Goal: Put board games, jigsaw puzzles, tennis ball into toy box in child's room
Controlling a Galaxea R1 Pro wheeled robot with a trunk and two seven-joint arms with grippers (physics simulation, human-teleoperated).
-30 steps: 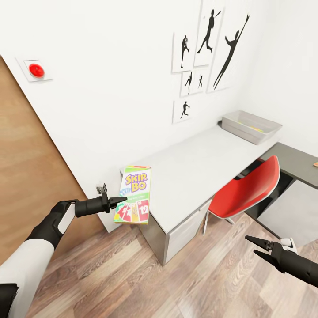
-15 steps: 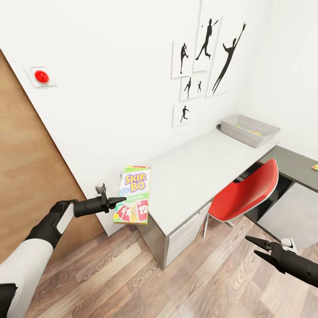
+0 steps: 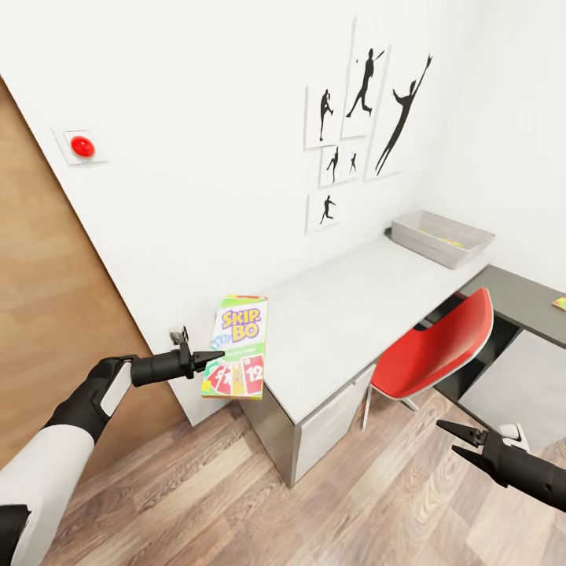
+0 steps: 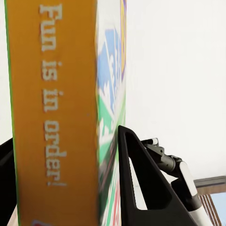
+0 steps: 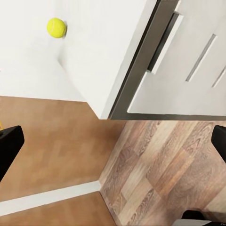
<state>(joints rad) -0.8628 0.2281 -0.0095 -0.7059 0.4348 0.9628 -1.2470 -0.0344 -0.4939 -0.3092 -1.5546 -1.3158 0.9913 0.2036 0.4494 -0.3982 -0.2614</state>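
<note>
Cardboard SKIP-BO box (image 3: 236, 347), stiff and light, is pinched at its edge by the left pincer (image 3: 214, 358); right pincer (image 3: 451, 439) gapes empty.

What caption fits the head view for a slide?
Left gripper holds the white-green-red SKIP-BO box beside the pale desk; grey toy tray waits at its far end.

Long pale table (image 3: 346, 314) against the white wall, grey toy box (image 3: 442, 238) at its far end
</note>
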